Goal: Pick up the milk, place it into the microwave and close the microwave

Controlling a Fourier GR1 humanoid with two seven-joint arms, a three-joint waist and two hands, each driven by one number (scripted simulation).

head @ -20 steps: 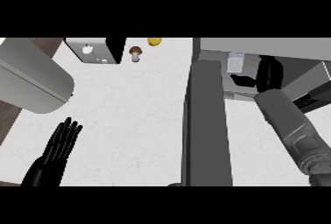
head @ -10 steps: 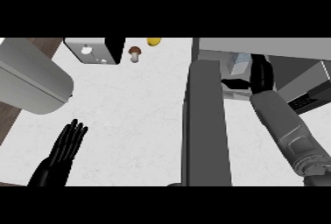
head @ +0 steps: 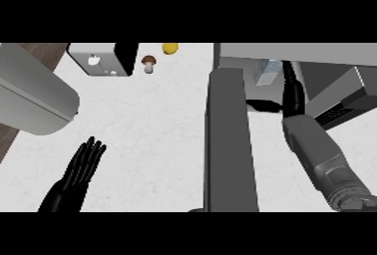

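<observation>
Reaching into the open microwave (head: 324,55), right hand (head: 289,97), fingers straight and released beside the milk (head: 270,72) standing inside. Door (head: 230,144) swung wide. Resting low on the counter (head: 154,124), left hand (head: 80,172), fingers straight, together.

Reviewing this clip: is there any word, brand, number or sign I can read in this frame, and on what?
None can be read.
Milk carton inside the microwave: pale markings on its face, too blurred to read.
Microwave keypad: dark buttons, no legible characters.
Grey box at the counter's back: only a white shape and dots, no text.
</observation>
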